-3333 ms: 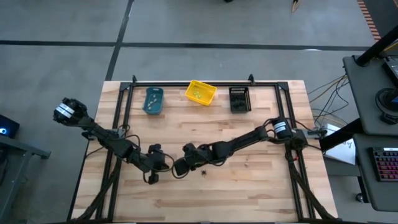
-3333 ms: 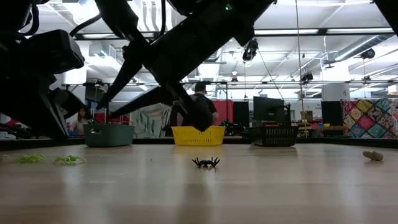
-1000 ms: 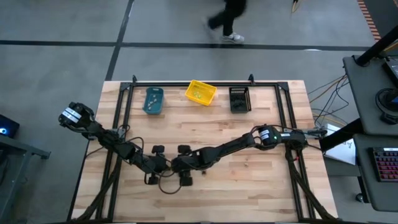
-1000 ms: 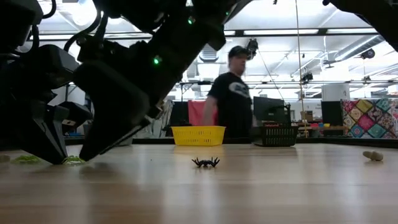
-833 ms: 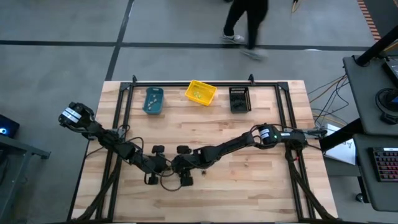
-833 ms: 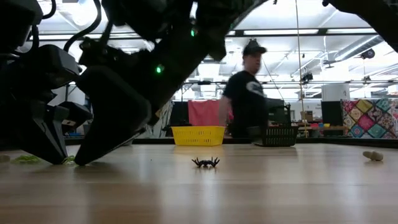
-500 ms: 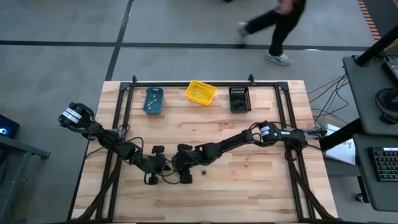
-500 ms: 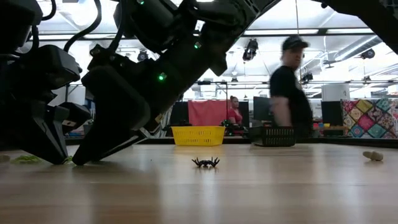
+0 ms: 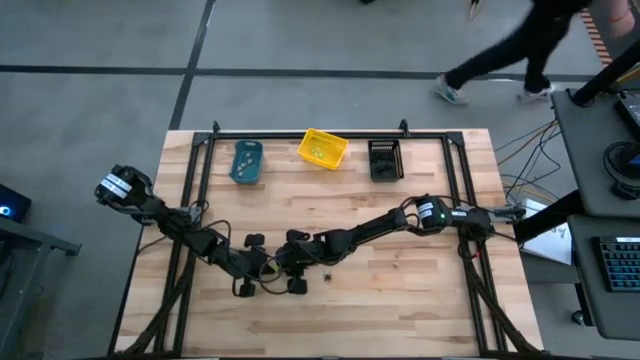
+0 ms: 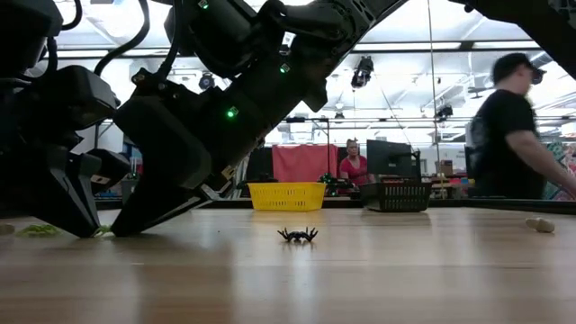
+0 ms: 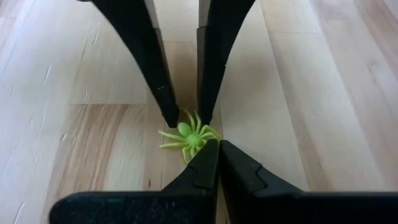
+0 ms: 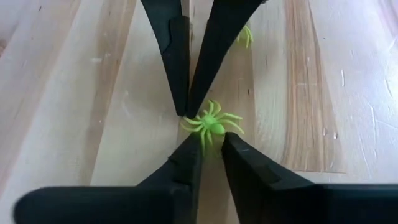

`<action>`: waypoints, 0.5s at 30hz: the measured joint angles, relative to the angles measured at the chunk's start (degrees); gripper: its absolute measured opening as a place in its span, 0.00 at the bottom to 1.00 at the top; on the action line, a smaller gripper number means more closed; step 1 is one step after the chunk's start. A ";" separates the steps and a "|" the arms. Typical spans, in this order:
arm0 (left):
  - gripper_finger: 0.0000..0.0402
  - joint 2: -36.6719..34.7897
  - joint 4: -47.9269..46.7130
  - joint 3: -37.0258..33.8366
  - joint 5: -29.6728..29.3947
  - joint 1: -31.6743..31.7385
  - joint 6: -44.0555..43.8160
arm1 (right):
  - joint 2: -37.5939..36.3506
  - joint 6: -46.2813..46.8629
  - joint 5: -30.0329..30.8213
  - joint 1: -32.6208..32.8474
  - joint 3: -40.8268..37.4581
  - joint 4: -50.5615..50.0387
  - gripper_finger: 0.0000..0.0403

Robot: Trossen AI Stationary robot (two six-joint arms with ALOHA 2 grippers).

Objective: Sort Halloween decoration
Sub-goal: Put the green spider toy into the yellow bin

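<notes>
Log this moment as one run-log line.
left gripper: shut, tip beside green spider | right gripper: fingers slightly apart, tips at same spider | black spider: lying apart, untouched

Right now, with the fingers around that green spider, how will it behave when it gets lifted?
The green spider looks thin and small beside the right gripper, so probably very light. Its slender splayed legs will likely flex, so it could slip. It lies flat, so unlikely to roll.

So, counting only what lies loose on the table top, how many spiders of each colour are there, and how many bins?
Green spiders: 2
Black spiders: 1
Bins: 3, teal, yellow, black
Total: 6
</notes>
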 joint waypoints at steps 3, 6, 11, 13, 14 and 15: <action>0.00 -0.26 0.04 0.00 0.02 0.00 -0.57 | 0.00 0.13 -0.02 0.00 -0.01 -0.01 0.09; 0.00 -0.88 -0.17 0.00 0.13 0.00 -1.17 | 0.00 0.70 -0.11 0.00 -0.01 -0.04 0.04; 0.00 -2.70 -0.93 -0.02 0.37 0.00 -2.70 | 0.00 1.63 -0.26 0.00 0.10 -0.17 0.02; 0.00 -3.79 -1.43 -0.02 0.46 0.00 -3.60 | -0.02 1.75 -0.28 -0.02 0.10 -0.03 0.02; 0.00 -4.37 -1.60 -0.02 0.99 0.00 -3.76 | -0.05 1.76 -0.32 -0.02 0.08 0.13 0.02; 0.00 -5.02 -1.70 -0.02 1.52 0.00 -3.78 | -0.20 1.79 -0.33 -0.02 0.04 0.26 0.02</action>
